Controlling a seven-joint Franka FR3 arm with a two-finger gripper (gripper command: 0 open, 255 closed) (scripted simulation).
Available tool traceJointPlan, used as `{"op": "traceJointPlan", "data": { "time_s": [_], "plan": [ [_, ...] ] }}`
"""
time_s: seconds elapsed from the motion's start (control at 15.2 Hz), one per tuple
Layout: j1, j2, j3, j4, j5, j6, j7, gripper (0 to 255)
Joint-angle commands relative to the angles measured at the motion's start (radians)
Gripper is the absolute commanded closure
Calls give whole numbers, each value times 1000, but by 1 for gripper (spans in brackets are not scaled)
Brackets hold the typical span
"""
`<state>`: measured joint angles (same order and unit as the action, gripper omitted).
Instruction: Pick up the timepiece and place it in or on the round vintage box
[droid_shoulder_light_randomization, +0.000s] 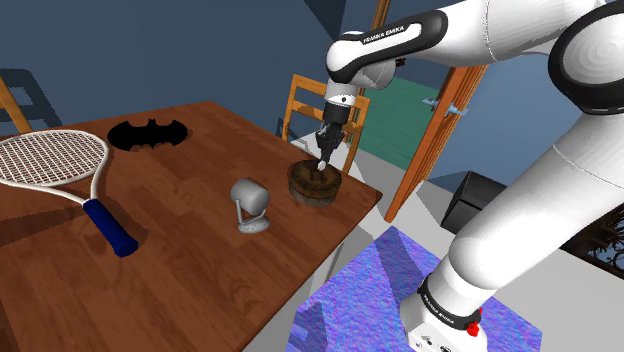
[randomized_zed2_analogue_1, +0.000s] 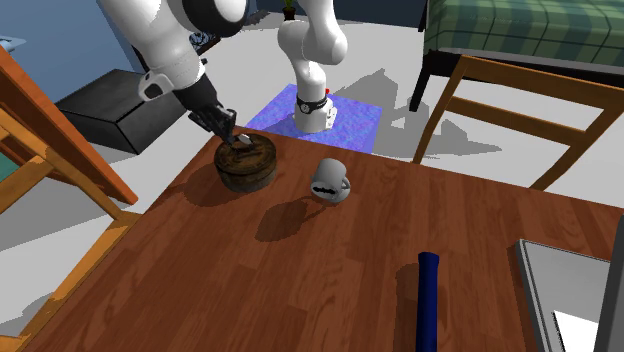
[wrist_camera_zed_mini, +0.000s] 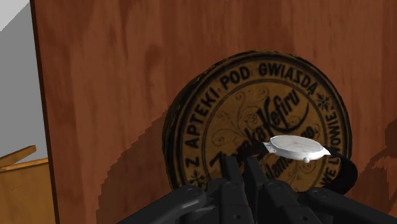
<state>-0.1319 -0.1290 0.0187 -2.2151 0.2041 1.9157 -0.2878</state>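
A round brown box (droid_shoulder_light_randomization: 316, 186) (randomized_zed2_analogue_1: 246, 168) stands near the table corner; its printed lid (wrist_camera_zed_mini: 254, 121) faces the wrist camera. The timepiece is a wristwatch with a white face (wrist_camera_zed_mini: 296, 147) and a black strap, lying just over the lid. My black gripper (droid_shoulder_light_randomization: 322, 162) (randomized_zed2_analogue_1: 240, 140) (wrist_camera_zed_mini: 243, 167) hovers directly above the box. Its fingers (wrist_camera_zed_mini: 232, 175) stand close together, pinching the strap beside the watch face. In the second exterior view the watch (randomized_zed2_analogue_1: 243, 152) is a small whitish shape at the fingertips on the box top.
On the wooden table (droid_shoulder_light_randomization: 190, 260), a grey lamp stands on its base near the box. Farther off are a tennis racket (droid_shoulder_light_randomization: 60, 165) with a blue handle (randomized_zed2_analogue_1: 428, 300) and a black bat-shaped object (droid_shoulder_light_randomization: 150, 133). A wooden chair (droid_shoulder_light_randomization: 322, 105) stands behind the box.
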Motion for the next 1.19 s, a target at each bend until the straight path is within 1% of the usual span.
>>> {"op": "traceJointPlan", "data": {
  "time_s": [0.0, 0.4, 0.46, 0.79, 1.06, 1.12],
  "plan": [
    [0, 3, 0, -4, 0, 7, -2, 255],
    [0, 2, 0, -4, 0, 7, -2, 255],
    [0, 2, 0, -4, 0, 7, -2, 0],
    [0, 2, 0, -4, 0, 7, -2, 0],
    [-10, -10, -13, 109, -13, -120, 4, 0],
    [-10, -10, -13, 109, -13, -120, 4, 0]
  ]
}}
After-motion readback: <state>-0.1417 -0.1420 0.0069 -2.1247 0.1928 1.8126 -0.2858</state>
